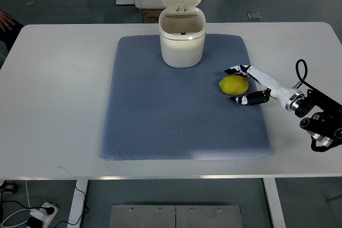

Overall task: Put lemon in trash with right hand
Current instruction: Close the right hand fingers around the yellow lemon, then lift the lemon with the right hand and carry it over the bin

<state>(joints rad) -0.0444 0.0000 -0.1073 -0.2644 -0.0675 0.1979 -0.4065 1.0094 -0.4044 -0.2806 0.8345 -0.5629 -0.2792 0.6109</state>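
We see our right hand (pixel 241 85) reaching in from the right edge, its fingers (pixel 235 70) spread wide on either side of the lemon (pixel 233 85) without closing on it; whether any fingertip touches the fruit we cannot tell. The lemon lies on the blue mat (pixel 160 121), right in the hand's open span. Beyond the hand and off to its left stands the white trash bin (pixel 182 44), lid up, on the same mat atop the white table (pixel 59 105).
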